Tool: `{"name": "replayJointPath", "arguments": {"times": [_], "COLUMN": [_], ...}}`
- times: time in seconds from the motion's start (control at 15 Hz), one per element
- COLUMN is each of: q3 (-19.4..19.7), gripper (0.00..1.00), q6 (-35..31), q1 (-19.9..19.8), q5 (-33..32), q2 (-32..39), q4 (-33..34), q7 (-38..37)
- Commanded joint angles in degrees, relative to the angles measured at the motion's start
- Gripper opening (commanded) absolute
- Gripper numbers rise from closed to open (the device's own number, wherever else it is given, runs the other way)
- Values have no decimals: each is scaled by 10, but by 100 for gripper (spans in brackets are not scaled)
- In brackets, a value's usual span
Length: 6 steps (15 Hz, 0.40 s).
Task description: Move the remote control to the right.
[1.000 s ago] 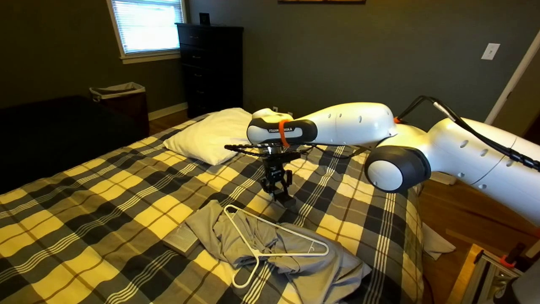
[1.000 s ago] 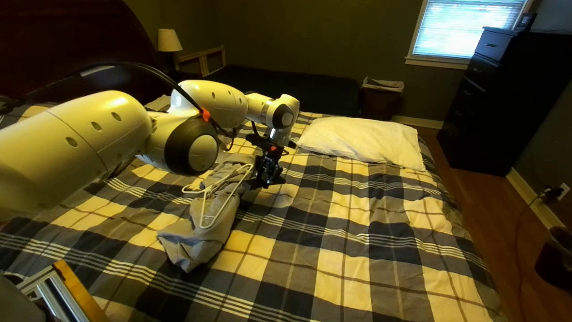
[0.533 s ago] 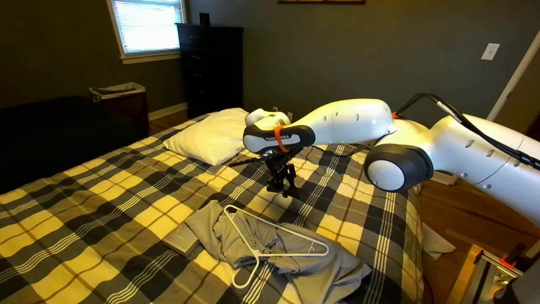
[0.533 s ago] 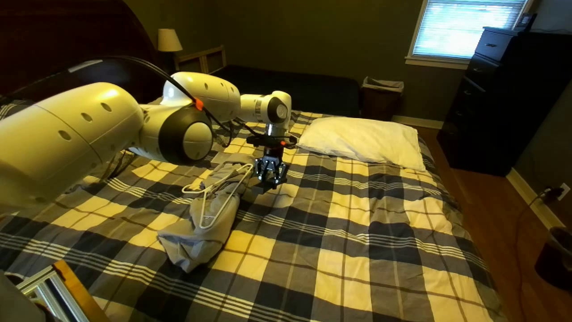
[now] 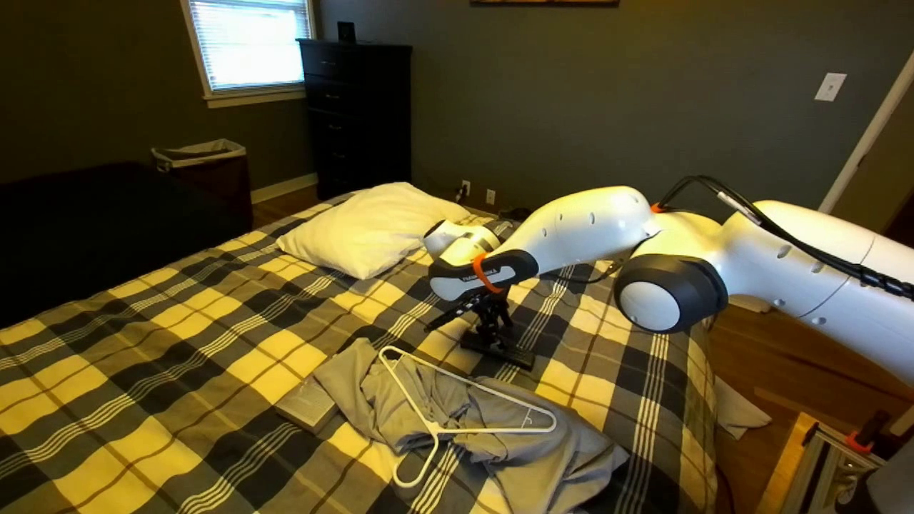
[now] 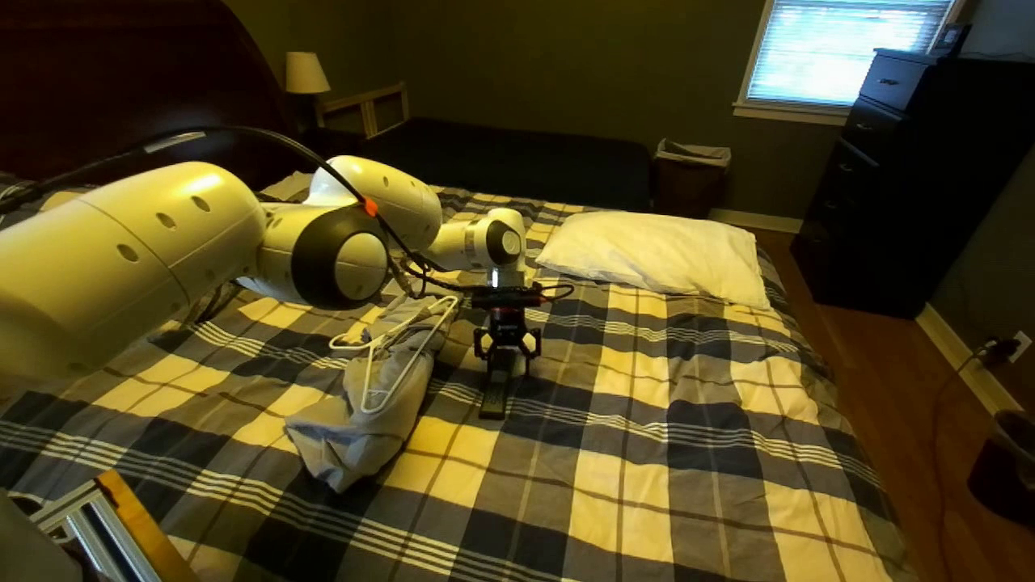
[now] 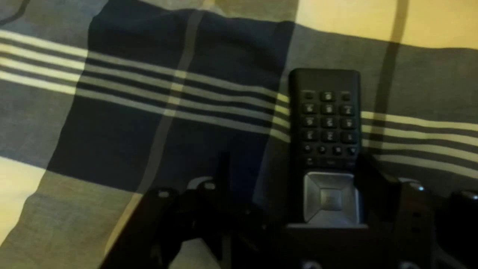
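Note:
The remote control [image 7: 325,123] is black with number keys and a silver square pad. It appears to lie flat on the plaid bed cover [image 7: 231,48], and both exterior views show it under the gripper, as a dark bar [image 5: 515,355] and a narrow strip [image 6: 494,398]. My gripper [image 7: 295,160] is open around the remote's near part. The right finger [image 7: 373,175] stands against or very close to the remote's side. A gap of bed cover separates the left finger [image 7: 224,175] from the other side. The remote's near end is hidden by the gripper.
A grey cloth [image 5: 578,467] with a white hanger [image 5: 493,431] on it lies beside the gripper. A small flat box [image 5: 307,405] sits at the cloth's end. Farther off is a white pillow [image 6: 647,250]. The bed's edge drops to a wooden floor [image 5: 757,364].
My gripper has come down to the bed and turned. Its fingers have spread apart. The dark shape formerly at the fingertips is now plainly the remote, low on the cover.

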State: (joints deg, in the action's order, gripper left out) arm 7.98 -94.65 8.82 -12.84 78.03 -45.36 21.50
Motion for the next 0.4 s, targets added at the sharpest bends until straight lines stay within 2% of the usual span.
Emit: {"name": "replayJointPath", "arguments": {"times": [0.0,0.27,0.33], "q3": [-6,-21,-7], "gripper": [100,100,100], "q6": [-68,-157,-113], "q1": [-13,-32,-23], "q5": [-7,16,3], "q2": [-52,-134,-68], "q4": [-78,-171,-81], "q7": [56,65,55]}}
